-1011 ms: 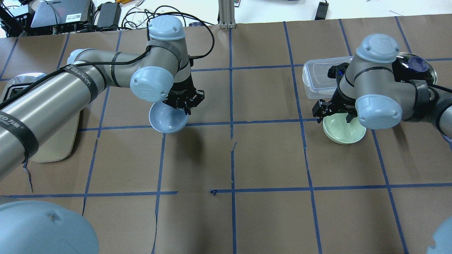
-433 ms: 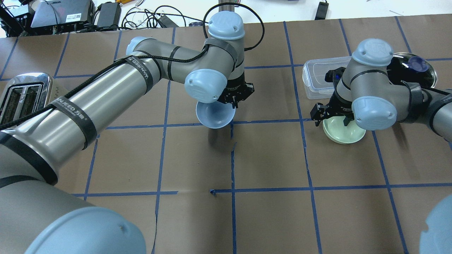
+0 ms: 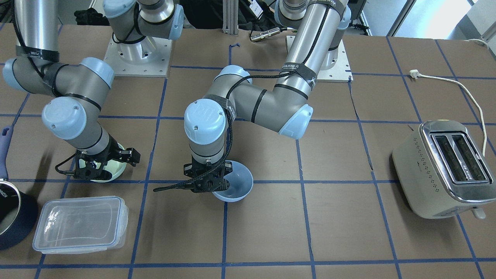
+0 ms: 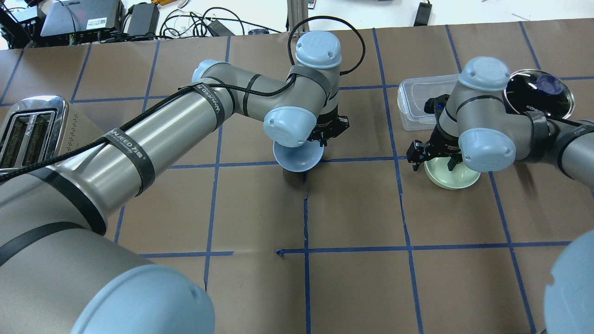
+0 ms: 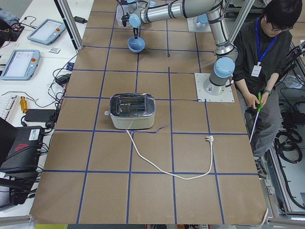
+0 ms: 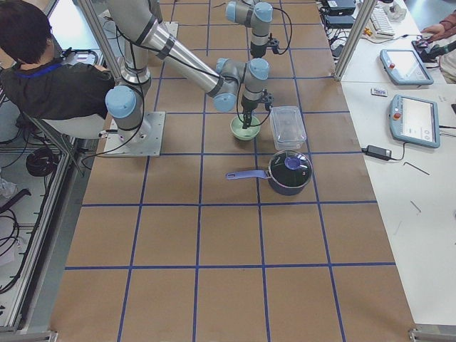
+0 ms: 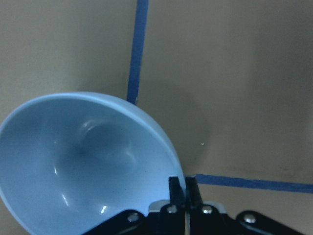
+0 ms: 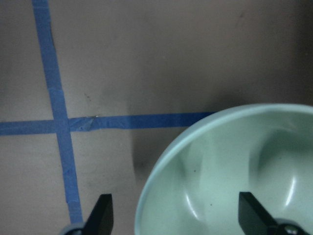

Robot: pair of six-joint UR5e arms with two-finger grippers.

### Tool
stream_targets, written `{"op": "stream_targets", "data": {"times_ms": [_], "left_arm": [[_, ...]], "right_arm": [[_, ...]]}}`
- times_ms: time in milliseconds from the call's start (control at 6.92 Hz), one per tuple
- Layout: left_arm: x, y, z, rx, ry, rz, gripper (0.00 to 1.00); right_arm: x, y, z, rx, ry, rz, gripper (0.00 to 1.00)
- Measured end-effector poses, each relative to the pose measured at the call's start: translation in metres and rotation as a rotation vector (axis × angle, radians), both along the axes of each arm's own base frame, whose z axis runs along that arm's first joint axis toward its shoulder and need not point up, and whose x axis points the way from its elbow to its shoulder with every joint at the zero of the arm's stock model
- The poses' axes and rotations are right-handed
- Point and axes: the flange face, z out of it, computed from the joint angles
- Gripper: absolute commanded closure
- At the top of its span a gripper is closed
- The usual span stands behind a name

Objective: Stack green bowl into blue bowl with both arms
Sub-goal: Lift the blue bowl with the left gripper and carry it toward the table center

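Observation:
The blue bowl [image 4: 297, 157] hangs tilted from my left gripper [image 4: 325, 139], which is shut on its rim, close over the table's middle tape line. The left wrist view shows the shut gripper [image 7: 185, 188] and the blue bowl [image 7: 83, 161]. The bowl also shows in the front view [image 3: 234, 186]. The green bowl [image 4: 452, 175] sits on the table at the right. My right gripper [image 4: 434, 157] is open and straddles the bowl's left rim: in the right wrist view one finger [image 8: 102, 215] is outside the green bowl [image 8: 230, 161] and the other is inside.
A clear plastic container [image 4: 413, 104] and a dark blue saucepan with a lid [image 4: 538, 93] stand just behind the green bowl. A silver toaster [image 4: 28, 130] stands at the far left, its cord trailing. A person [image 5: 267, 52] is by the robot's base.
My left arm has carried the blue bowl to the right, from the left part of the table to the middle line. My right gripper has stayed open over the green bowl.

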Motion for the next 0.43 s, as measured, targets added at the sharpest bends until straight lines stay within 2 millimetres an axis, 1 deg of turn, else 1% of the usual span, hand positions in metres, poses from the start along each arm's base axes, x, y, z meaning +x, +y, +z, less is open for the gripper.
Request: {"op": "stream_targets", "data": {"times_ms": [289, 433], "left_arm": [[-0.002, 0.003, 0.0, 0.001, -0.001, -0.005, 0.0], [-0.002, 0.004, 0.013, -0.022, -0.002, -0.003, 0.0]], "right_arm": [[0.0, -0.001, 0.001, 0.002, -0.001, 0.002, 1.0], [0.0, -0.003, 0.005, -0.006, 0.001, 0.002, 1.0]]}}
